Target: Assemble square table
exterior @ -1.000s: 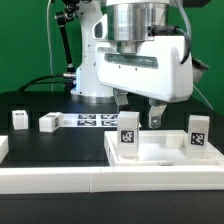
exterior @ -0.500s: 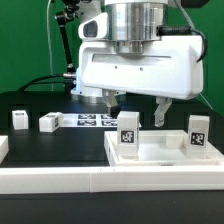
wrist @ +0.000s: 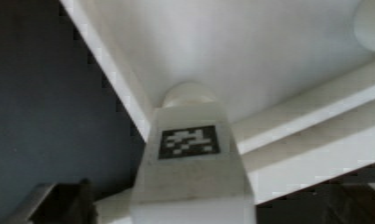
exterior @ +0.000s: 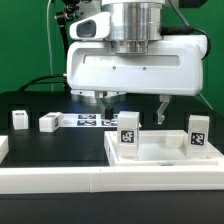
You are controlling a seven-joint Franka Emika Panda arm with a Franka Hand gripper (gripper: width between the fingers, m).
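The square table's white tray-like top [exterior: 160, 152] lies at the exterior view's right. Two tagged leg posts stand on it, one near its left corner [exterior: 128, 133] and one at the right [exterior: 198, 135]. Two more leg posts [exterior: 20, 119] [exterior: 48, 122] rest on the black table at the left. My gripper [exterior: 136, 104] hangs open just above and behind the left standing post, holding nothing. In the wrist view that tagged post [wrist: 189, 140] rises between the dark fingers [wrist: 59, 202], with the white top [wrist: 237, 50] beyond it.
The marker board [exterior: 92, 120] lies flat to the right of the loose posts. A long white border rail [exterior: 60, 178] runs along the front edge of the table. A green backdrop and black cables are behind the arm.
The gripper has shifted toward the exterior view's left and looms larger, now over the left standing post. Its jaws stay open; no part has moved.
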